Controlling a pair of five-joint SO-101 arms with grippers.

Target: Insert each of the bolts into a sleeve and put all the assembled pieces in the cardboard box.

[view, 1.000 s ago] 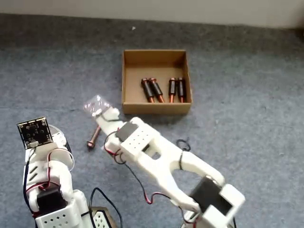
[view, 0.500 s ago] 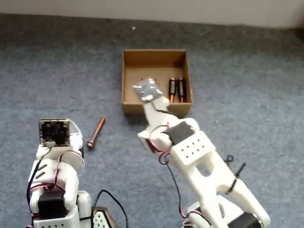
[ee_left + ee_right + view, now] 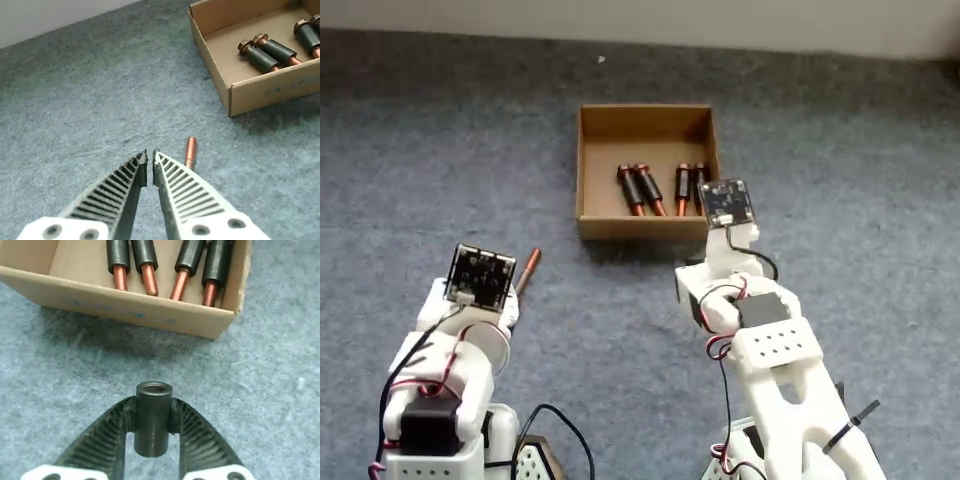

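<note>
Faint blue marks (image 3: 140,315) on cardboard box (image 3: 200,326)

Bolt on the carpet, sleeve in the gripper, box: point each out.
bolt (image 3: 190,151): left wrist view, on the bare shank.
sleeve (image 3: 152,424): right wrist view, on the middle of its body.
box (image 3: 640,228): high view, on the front wall.

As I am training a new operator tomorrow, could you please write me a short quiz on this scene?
1. How many assembled pieces lie in the cardboard box? A) two B) four C) six
2. True or false: the right claw is shut on a black sleeve.
3. Fill in: the loose bolt lies on the ___, by the left claw.
Key: 1 B; 2 true; 3 carpet.
</note>
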